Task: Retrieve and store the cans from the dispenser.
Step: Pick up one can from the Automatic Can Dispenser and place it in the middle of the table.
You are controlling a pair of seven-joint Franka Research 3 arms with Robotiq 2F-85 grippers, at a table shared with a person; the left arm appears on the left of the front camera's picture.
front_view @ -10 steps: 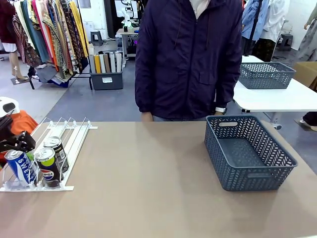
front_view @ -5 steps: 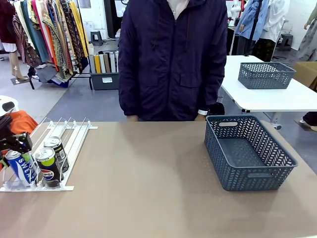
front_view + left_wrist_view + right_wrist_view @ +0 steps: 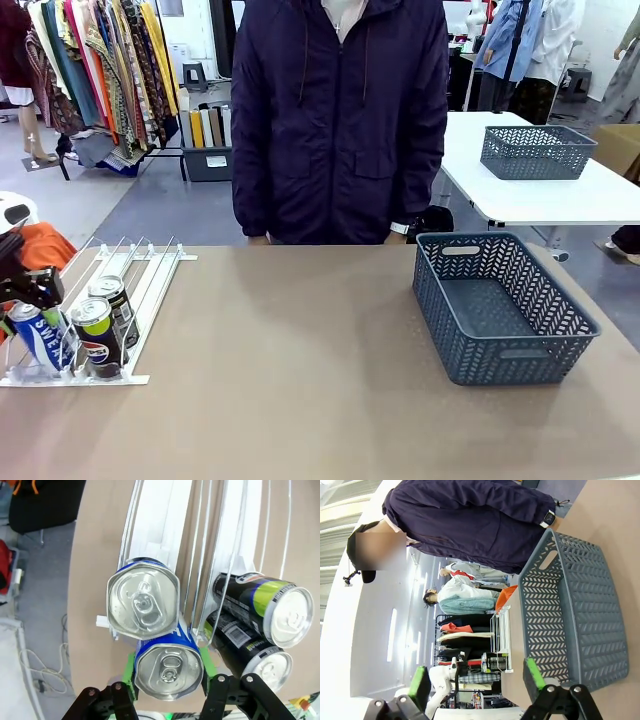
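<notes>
The white railed dispenser (image 3: 150, 272) lies at the table's left end. In its front left lane a blue can (image 3: 40, 338) sits tilted, with my left gripper (image 3: 30, 306) shut on it from the left. The left wrist view shows that blue can (image 3: 168, 667) clamped between the green pads (image 3: 130, 674), and a second blue can (image 3: 143, 600) right behind it on the dispenser (image 3: 165, 520). Two black cans, one green-topped (image 3: 95, 332) and one silver-topped (image 3: 112, 296), lie in the lane beside it. My right gripper (image 3: 476, 680) hangs open in the air, holding nothing.
A dark grey mesh basket (image 3: 560, 365) stands at the table's right side, also in the right wrist view as the basket (image 3: 570, 620). A person in a dark jacket (image 3: 340, 120) stands at the far edge, hands down. Bare tabletop lies between the rack and the basket.
My left gripper has shut on the front blue can, nudging it slightly left. The person has stepped to the picture's left along the far edge.
</notes>
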